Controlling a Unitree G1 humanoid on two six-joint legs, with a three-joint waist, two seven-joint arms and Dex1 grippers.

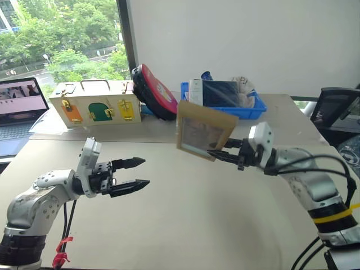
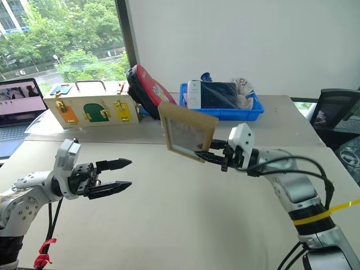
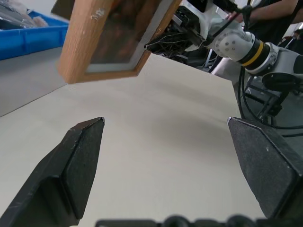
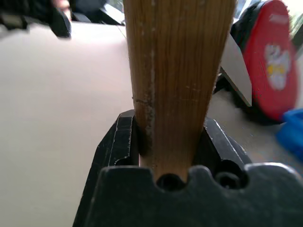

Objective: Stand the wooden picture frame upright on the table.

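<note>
My right end effector (image 1: pixel 220 155) pinches the wooden picture frame (image 1: pixel 203 131) aloft, tilted; left end effector (image 1: pixel 139 173) spread at nine o'clock. Next: lower it upright onto the surface (image 1: pixel 185 219).

Your left end effector (image 1: pixel 138 173) points level toward the table's right side, its two black fingers (image 3: pixel 78 161) spread wide and holding nothing. Your right end effector (image 1: pixel 218 154) points level toward the left, its fingers clamped on the wooden picture frame (image 1: pixel 203 130), held clear above the table (image 1: pixel 185 225).
</note>
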